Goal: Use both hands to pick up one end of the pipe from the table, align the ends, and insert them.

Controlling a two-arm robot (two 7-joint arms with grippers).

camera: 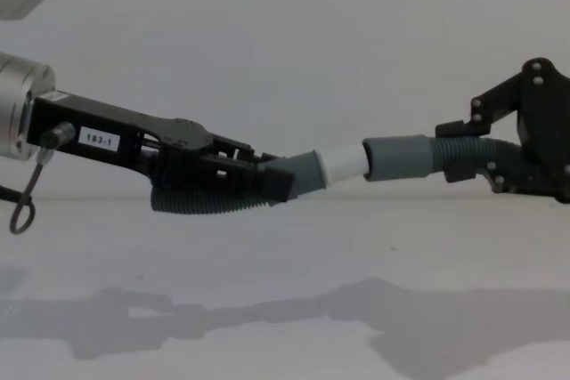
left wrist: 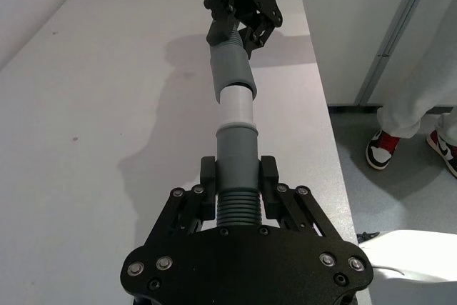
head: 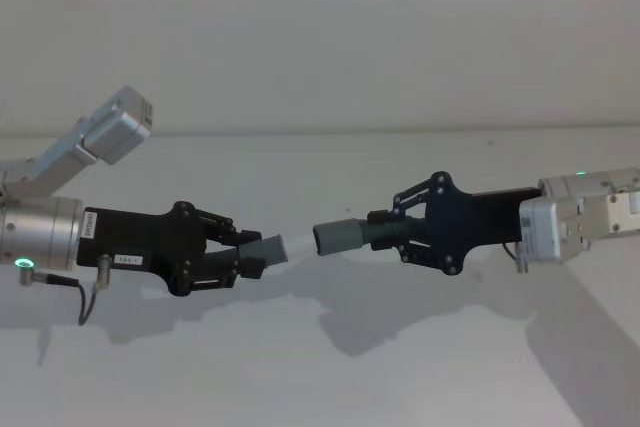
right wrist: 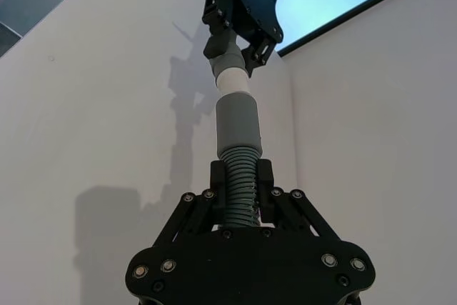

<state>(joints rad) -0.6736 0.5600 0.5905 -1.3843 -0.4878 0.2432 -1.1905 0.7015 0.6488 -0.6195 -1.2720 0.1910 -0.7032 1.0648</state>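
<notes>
Both pipe pieces are held in the air above the white table (head: 300, 367). My left gripper (head: 250, 252) is shut on the grey collar of one pipe piece (camera: 200, 204), just ahead of its corrugated part. The collar's white tip (camera: 343, 164) meets the mouth of the grey socket cuff (camera: 401, 157), with a band of white showing between them. My right gripper (head: 395, 232) is shut on the ribbed hose (right wrist: 239, 176) behind that socket cuff (right wrist: 238, 123). In the left wrist view the collar (left wrist: 237, 148), white tip (left wrist: 235, 105) and socket (left wrist: 230, 66) lie almost in one line.
The pale wall (head: 320, 37) rises behind the table. In the left wrist view the table's side edge (left wrist: 325, 105) runs beside the pipe, with floor beyond it. The arms' shadows fall on the bare tabletop (camera: 285, 318) below.
</notes>
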